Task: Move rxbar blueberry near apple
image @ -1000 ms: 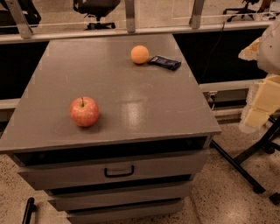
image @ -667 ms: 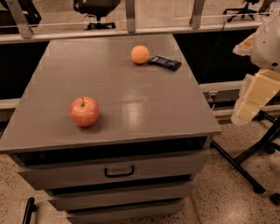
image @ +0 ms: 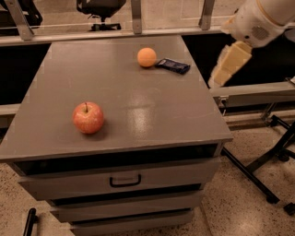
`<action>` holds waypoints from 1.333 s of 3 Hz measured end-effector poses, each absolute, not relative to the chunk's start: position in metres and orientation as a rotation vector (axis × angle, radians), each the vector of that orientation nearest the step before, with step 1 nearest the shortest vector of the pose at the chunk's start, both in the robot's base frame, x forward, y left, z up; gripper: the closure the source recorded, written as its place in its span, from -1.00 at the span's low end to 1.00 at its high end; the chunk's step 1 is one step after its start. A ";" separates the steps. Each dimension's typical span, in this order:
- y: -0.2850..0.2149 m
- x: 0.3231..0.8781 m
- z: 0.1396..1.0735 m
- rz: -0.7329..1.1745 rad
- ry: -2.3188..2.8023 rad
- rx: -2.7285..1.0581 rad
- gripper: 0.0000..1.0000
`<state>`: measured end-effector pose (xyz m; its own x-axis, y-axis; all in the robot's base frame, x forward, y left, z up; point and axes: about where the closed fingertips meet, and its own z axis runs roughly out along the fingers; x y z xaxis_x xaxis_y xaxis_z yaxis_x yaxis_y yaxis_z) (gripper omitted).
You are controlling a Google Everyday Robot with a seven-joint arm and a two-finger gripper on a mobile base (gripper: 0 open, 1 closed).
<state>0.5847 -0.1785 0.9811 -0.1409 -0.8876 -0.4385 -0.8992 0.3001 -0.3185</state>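
Observation:
The rxbar blueberry (image: 173, 65), a flat dark navy bar, lies near the back right corner of the grey cabinet top (image: 138, 101). The apple (image: 88, 117), red-pink with a short stem, sits at the front left of the top, far from the bar. My gripper (image: 227, 65) hangs in the air off the cabinet's right edge, a little to the right of the bar and well above it. It holds nothing that I can see.
A small orange round fruit (image: 146, 57) sits just left of the bar, almost touching it. The cabinet has drawers with a dark handle (image: 125, 180). A black stand's legs (image: 262, 170) spread on the floor at the right. An office chair (image: 100, 9) stands behind.
My arm and gripper have moved to the left, toward the bar, at about the same height. The bar, apple and orange have not moved.

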 end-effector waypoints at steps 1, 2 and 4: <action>-0.161 0.652 0.977 0.136 1.986 -1.468 -1.00; -0.146 0.707 0.955 0.247 2.005 -1.343 -1.00; -0.126 0.767 0.897 0.381 2.086 -1.208 -1.00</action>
